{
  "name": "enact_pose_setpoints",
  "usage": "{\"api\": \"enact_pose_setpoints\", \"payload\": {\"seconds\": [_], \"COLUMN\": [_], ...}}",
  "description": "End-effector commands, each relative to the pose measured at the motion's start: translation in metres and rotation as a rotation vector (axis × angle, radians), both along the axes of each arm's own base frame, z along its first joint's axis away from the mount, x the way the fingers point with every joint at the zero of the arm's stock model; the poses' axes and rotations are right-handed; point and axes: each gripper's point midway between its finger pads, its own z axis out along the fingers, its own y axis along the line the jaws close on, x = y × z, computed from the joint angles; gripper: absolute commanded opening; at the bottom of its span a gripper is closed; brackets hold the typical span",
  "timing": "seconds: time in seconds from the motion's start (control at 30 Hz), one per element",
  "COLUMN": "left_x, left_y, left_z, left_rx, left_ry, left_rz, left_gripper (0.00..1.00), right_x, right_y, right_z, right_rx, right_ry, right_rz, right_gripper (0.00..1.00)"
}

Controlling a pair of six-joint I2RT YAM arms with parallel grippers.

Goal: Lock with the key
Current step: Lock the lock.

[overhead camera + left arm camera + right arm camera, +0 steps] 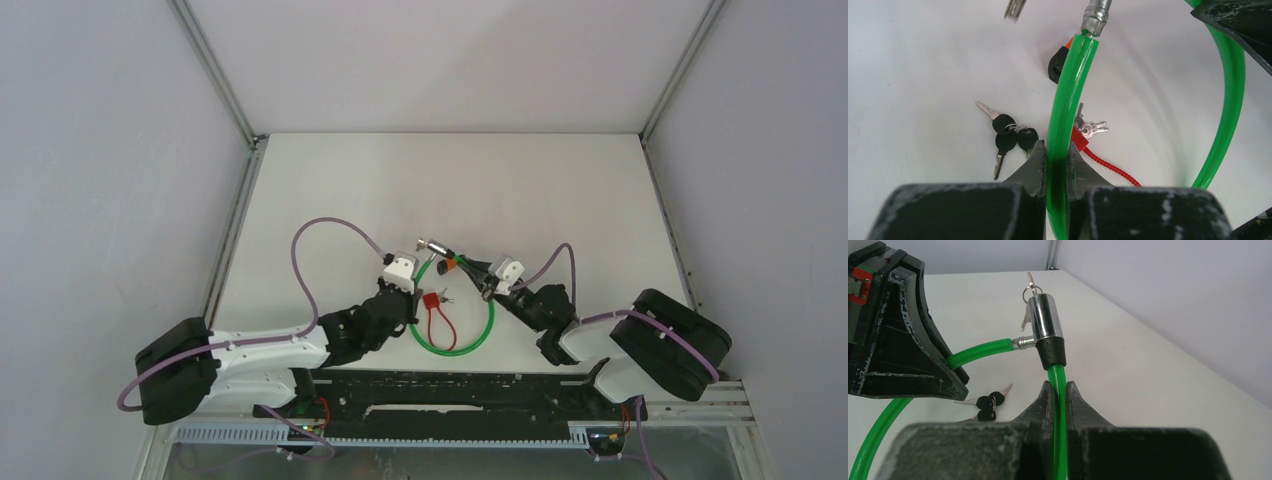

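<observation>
lock: the lock cylinder (1043, 320) is held up off the counter (550, 190), between the two wrists, roughly centre of the work area
key: one key (1030, 282) is in the cylinder's far end, with spare keys hanging from its ring
cable: the green cable (1068, 90) loops from one arm to the other
pin: the pin end (1023, 342) meets the cylinder's side; can't tell if it is fully seated
left fingers: the left fingers (1037, 162) are narrow, clamped on the cable a short way back from the pin end
right fingers: the right fingers (1046, 400) are narrow, clamped on the cable just below the cylinder's black collar
key relation: the cylinder's long axis runs straight up and away from the right fingers, in line with the cable they hold, so the key sits at the far tip of that axis, beyond the right fingertips
left side: the pin comes in across that axis, so from the left fingers the key lies ahead and off to one side
nearer arm: the right is closer along the cable but is bracing the lock; my call is the left has to let go and reach for the key head
approach: the turn probably needs a grip across the key head, twisting about the cylinder axis
risk: once the left lets go, the pin may spring back out
clutter: black-headed keys (1010, 135), small silver keys (1090, 129) and a red cord (1108, 165) lie on the counter below, not involved
</observation>
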Motion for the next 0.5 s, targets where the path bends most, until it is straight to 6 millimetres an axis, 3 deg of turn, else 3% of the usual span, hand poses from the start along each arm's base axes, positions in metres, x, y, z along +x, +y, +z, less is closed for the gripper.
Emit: {"api": "enact_pose_setpoints", "payload": {"seconds": [0.0, 0.47], "left_x": [0.0089, 0.0071], "left_y": [-0.0165, -0.0201], "left_z": [0.0482, 0.0489], "left_rx": [-0.13, -0.13], "left_ry": [-0.068, -0.06], "left_rz": [-0.003, -0.021], "left_gripper": [0.0, 0.0], "right_x": [-0.0032, 0.0017], "right_y": [0.0024, 0.0001], "right_z": [0.0331, 0.032], "right_rx": [0.085, 0.086], "right_ry": [-0.079, -0.072], "right_rz": [0.015, -0.018], "right_gripper": [0.0, 0.0]}}
